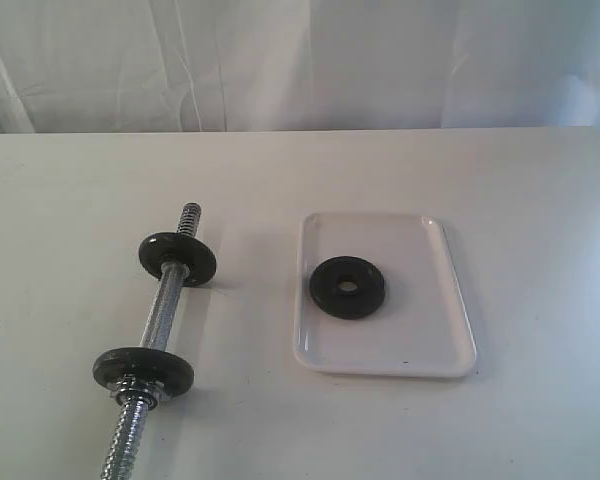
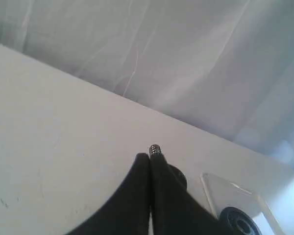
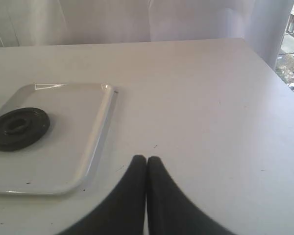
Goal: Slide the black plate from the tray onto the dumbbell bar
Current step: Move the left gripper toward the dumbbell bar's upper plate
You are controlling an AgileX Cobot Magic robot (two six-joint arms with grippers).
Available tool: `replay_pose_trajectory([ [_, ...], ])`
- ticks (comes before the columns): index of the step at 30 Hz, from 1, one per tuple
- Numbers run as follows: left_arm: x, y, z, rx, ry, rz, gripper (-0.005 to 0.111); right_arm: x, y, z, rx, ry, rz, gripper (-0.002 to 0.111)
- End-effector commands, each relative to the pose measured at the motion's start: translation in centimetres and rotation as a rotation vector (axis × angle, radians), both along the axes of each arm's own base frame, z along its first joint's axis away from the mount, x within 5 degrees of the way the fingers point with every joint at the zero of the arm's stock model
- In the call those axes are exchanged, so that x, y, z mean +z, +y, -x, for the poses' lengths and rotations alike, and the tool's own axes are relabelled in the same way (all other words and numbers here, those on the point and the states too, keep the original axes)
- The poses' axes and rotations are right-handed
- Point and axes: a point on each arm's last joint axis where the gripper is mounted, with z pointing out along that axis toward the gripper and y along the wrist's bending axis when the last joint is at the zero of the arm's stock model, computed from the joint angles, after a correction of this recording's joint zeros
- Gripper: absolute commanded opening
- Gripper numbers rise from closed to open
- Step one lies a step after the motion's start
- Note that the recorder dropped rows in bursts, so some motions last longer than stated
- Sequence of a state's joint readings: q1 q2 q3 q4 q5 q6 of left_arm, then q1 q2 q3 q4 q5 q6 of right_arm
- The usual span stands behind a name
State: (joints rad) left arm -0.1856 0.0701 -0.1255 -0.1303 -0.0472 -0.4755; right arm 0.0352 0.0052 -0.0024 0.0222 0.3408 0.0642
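The black plate [image 1: 348, 287] lies flat near the middle of the white tray [image 1: 420, 350], its centre hole facing up. The chrome dumbbell bar [image 1: 166, 311] lies on the table left of the tray and carries two small black discs, with both threaded ends bare. Neither gripper shows in the exterior view. My left gripper [image 2: 150, 157] is shut and empty above the bar, whose threaded tip [image 2: 155, 149] peeks past the fingertips; the tray [image 2: 220, 192] and plate [image 2: 239, 222] lie off to one side. My right gripper [image 3: 146, 160] is shut and empty over bare table beside the tray [image 3: 95, 134] and plate [image 3: 18, 128].
The white table [image 1: 70, 190] ends at a back edge against a white curtain [image 1: 300, 60]. In the right wrist view the table's corner [image 3: 245, 44] lies beyond the tray, with a window past it.
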Motion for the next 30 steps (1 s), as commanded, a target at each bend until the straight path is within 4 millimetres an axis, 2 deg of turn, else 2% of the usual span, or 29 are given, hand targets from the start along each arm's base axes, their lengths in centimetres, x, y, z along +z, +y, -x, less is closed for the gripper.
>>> replay_pose_trajectory([
  [1, 4.8, -0.3, -1.0, -0.02, 0.0, -0.191, 0.0, 0.0, 0.0, 0.0, 0.004, -0.009, -0.001, 0.0],
  [3, 6.4, -0.6, -2.1, -0.044, 0.057, -0.27, 0.0, 0.0, 0.0, 0.0, 0.004, -0.009, -0.001, 0.0],
  [6, 8.1, -1.3, -4.7, -0.101, 0.233, -0.358, 0.0, 0.0, 0.0, 0.0, 0.004, -0.009, -0.001, 0.0],
  [10, 8.6, -2.1, -8.5, -0.16, 0.463, -0.421, 0.0, 0.0, 0.0, 0.0, 0.004, -0.009, -0.001, 0.0],
  [18, 8.7, -2.7, -15.0, -0.2, 0.737, -0.57, 0.0, 0.0, 0.0, 0.0, 0.004, -0.009, -0.001, 0.0],
  [25, 9.6, -3.0, -18.7, -0.216, 0.921, -0.627, 0.0, 0.0, 0.0, 0.0, 0.004, -0.009, -0.001, 0.0],
  [28, 10.2, -3.8, -19.9, -0.269, 0.947, -0.583, 0.001, 0.0, 0.0, 0.0, 0.004, -0.009, -0.001, 0.0],
  [30, 10.4, -4.8, -20.5, -0.36, 0.937, -0.534, 0.007, 0.0, 0.0, 0.0, 0.004, -0.009, -0.001, 0.0],
])
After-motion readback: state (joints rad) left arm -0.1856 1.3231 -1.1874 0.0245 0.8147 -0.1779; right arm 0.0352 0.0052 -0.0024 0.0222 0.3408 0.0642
